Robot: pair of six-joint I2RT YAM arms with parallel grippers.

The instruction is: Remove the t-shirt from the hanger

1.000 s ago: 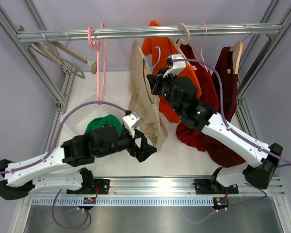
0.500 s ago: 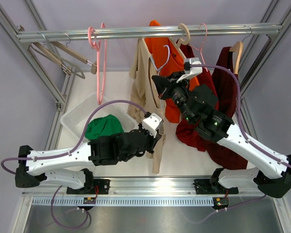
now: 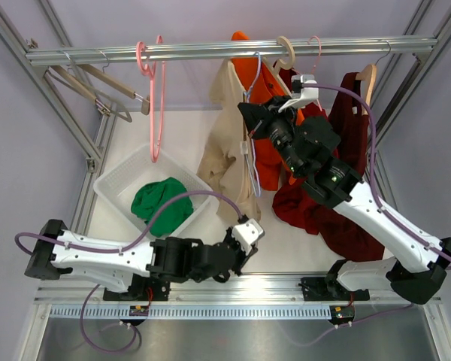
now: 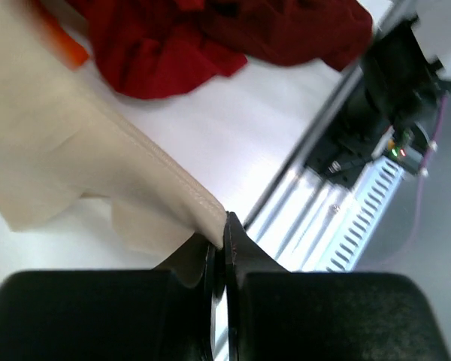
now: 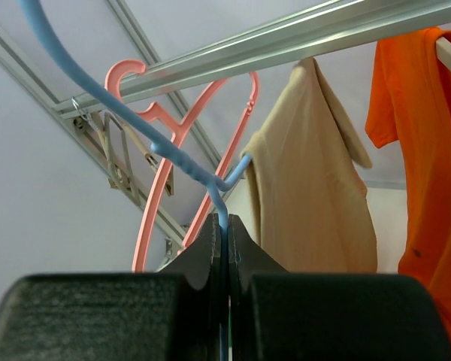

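A beige t-shirt [image 3: 225,162] hangs on a thin blue hanger [image 3: 253,162] below the rail. My right gripper [image 3: 248,116] is shut on the hanger's wire just under its hook, and holds it up. In the right wrist view the blue hanger [image 5: 188,169] runs up out of the shut right gripper [image 5: 225,226], with the beige t-shirt [image 5: 308,195] beside it. My left gripper [image 3: 244,226] is low, near the table's front edge, shut on the shirt's bottom hem. The left wrist view shows the t-shirt [image 4: 75,165] stretched taut out of the left gripper [image 4: 224,226].
A white basket [image 3: 113,188] at left holds a green garment [image 3: 161,204]. An orange shirt [image 3: 267,83] and dark red garments [image 3: 338,195] hang right of the beige one. A pink hanger [image 3: 156,98] and wooden hangers [image 3: 98,86] hang on the rail [image 3: 225,50].
My left gripper has shut on the shirt's hem and pulled it down toward the front edge. My right gripper has carried the hanger up and back toward the rail.
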